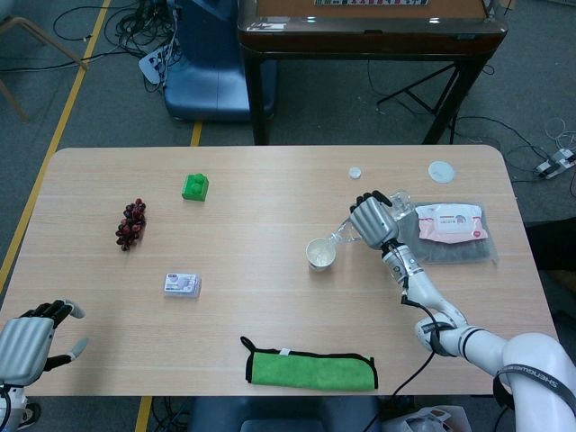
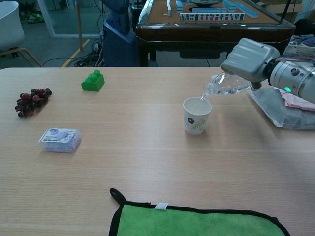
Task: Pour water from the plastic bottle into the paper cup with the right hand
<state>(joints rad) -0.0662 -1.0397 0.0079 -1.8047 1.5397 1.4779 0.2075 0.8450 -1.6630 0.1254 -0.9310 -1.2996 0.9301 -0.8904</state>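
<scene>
Right hand [image 2: 249, 60] gripping plastic bottle [image 2: 225, 85] tilted neck-down over paper cup [image 2: 197, 115], mouth just above rim; green brick [image 2: 93, 80], grapes [image 2: 32, 101], small packet [image 2: 60, 139] to left, green cloth [image 2: 197, 220] at near edge.

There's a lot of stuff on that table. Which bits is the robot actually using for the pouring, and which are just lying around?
In use:
plastic bottle, tilted over the cup
paper cup
right robot hand, holding the bottle

Just lying about:
green brick
grapes
small packet
green cloth
wipes pack
two white lids
left robot hand, idle
</scene>
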